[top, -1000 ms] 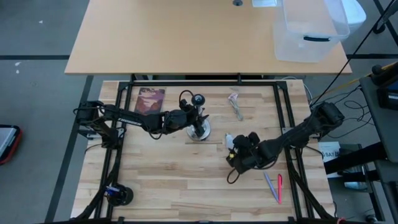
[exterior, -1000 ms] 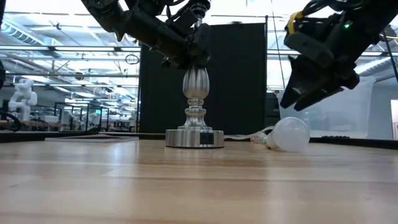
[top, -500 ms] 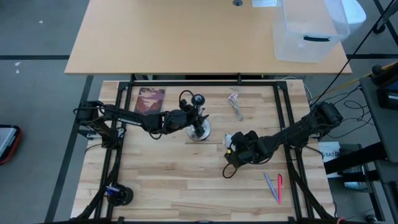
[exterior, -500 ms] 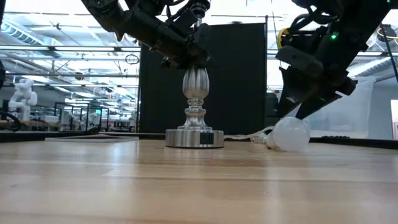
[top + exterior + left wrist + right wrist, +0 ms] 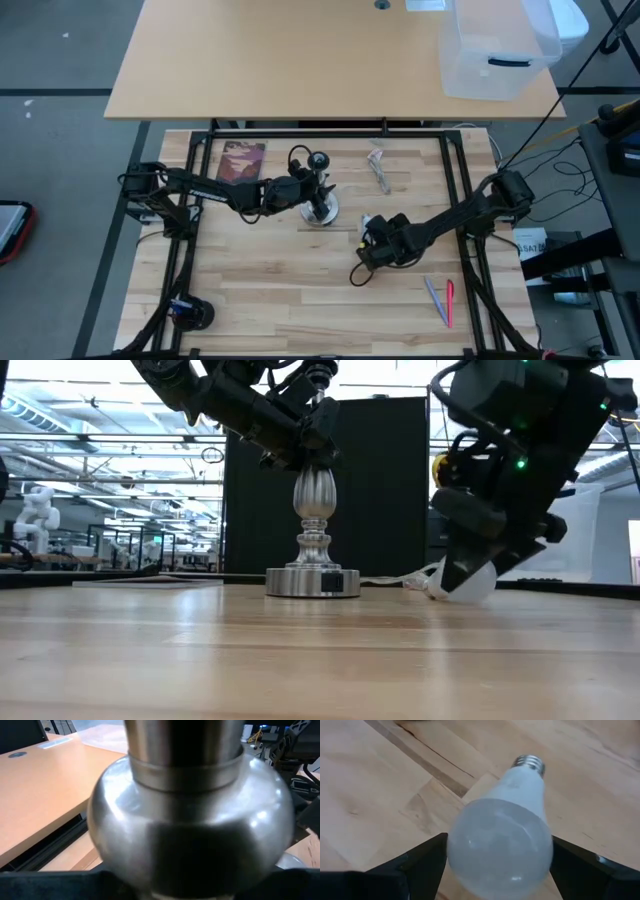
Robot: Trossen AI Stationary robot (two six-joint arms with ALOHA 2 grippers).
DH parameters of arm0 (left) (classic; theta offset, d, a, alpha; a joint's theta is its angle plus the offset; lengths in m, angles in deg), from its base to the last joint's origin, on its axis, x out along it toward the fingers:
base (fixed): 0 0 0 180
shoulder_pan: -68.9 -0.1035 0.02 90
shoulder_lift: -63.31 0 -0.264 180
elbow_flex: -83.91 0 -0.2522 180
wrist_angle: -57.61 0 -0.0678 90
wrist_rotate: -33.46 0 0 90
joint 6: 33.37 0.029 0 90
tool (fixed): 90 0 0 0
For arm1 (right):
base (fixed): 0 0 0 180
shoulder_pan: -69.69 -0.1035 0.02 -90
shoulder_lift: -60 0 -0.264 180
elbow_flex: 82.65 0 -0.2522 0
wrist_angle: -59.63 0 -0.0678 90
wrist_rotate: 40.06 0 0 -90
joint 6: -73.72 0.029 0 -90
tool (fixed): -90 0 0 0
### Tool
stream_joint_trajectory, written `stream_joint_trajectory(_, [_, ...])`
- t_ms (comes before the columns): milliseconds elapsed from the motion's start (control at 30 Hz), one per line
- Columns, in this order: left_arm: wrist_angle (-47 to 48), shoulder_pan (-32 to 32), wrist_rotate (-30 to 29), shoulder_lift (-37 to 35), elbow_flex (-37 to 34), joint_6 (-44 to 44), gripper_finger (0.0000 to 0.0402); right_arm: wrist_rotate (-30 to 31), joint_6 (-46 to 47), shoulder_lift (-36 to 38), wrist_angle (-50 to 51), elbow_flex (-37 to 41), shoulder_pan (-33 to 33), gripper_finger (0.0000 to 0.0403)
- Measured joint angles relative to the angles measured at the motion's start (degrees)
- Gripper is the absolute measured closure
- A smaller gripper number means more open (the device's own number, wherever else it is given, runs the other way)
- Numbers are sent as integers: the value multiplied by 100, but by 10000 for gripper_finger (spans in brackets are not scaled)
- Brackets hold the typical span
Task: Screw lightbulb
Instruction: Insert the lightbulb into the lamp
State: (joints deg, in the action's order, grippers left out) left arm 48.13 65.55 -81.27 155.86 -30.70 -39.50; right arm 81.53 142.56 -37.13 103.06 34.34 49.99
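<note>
The lightbulb (image 5: 502,845), with a frosted white globe and a grey screw base (image 5: 530,762), lies on its side on the table (image 5: 368,228). My right gripper (image 5: 500,865) is open and low over it, one finger on each side of the globe; I cannot tell whether they touch it. The bulb partly shows behind that gripper in the low view (image 5: 478,584). The silvery stand (image 5: 313,550) stands upright on its round base at mid-table. My left gripper (image 5: 305,440) is shut on the stand's top. My left gripper holds the stand at its top, just above the bulging silver body (image 5: 314,485). It comes slanting down from the table's left. The gripper itself hides the place of contact. The stand is upright, with its round base (image 5: 313,582) on the table.
A reddish flat card (image 5: 241,160) lies at the far left of the table and a clear wrapper (image 5: 378,168) at the far middle. Pens (image 5: 440,298) lie near the right front. A black cord loop (image 5: 300,155) sticks out from my right gripper. A clear bin (image 5: 500,50) stands on the far desk.
My right gripper has gone down and a little toward the table's left, onto the lightbulb, and its open fingers now stand on either side of the globe. The bulb has stayed where it lay.
</note>
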Motion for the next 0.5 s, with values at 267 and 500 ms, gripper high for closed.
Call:
stream_joint_trajectory(267, [6, 0, 17, 0, 0, 3, 241, 35, 0, -102, -124, 0, 91, 90])
stream_joint_trajectory(500, [13, 0, 15, 0, 0, 4, 241, 37, -2, -100, -122, 0, 91, 108])
